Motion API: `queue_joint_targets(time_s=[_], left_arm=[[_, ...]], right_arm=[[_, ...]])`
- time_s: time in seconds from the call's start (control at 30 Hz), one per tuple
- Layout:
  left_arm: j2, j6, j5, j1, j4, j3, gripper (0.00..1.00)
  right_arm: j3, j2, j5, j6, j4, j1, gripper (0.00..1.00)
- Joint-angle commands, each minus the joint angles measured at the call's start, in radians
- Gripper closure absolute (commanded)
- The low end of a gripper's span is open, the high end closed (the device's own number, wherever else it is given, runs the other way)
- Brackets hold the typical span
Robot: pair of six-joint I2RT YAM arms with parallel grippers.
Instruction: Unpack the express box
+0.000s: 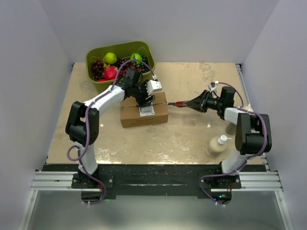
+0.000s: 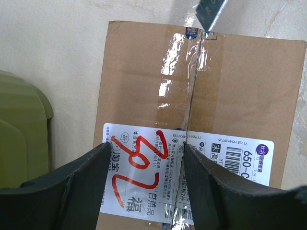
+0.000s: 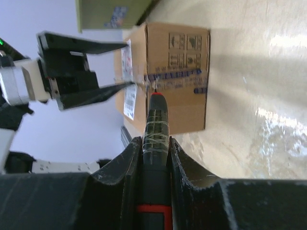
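Steadying job, it seems: left tool (image 2: pixel 147 153) spread apart over the express box (image 2: pixel 230 86), right tool (image 3: pixel 154 143) clamped on the cutter (image 3: pixel 156 120) meeting the tape (image 2: pixel 192 81)

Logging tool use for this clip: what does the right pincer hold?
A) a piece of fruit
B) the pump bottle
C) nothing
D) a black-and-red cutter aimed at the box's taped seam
D: the right pincer is shut on the cutter, whose tip points at the taped seam of the express box.

left gripper (image 2: pixel 146 146) spread over express box (image 2: pixel 240 96), perhaps a blade (image 2: pixel 208 12) at far edge
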Motion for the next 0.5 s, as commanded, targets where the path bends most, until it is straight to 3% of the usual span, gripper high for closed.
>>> queue_joint_targets(time_s=[0.0,0.2,0.3,0.47], left_arm=[[0.095,0.02,-0.068,-0.004,-0.115,-0.038,0.33],[0.107,0.018,-0.065,-0.006,-0.112,-0.028,0.33],[0.109,0.018,-0.065,-0.009,-0.11,-0.03,0.33],[0.106,0.018,-0.065,-0.012,-0.113,-0.035,0.33]], right_arm=[[0.034,-0.072,-0.063,-0.18,-0.239,0.018,1.0],[0.04,-0.114,-0.129,-0.285,-0.383,0.017,1.0],[0.095,-0.138,-0.072,-0.339,-0.429,0.001,1.0],[0.097,-0.119,0.026,-0.169,-0.21,-0.006,1.0]])
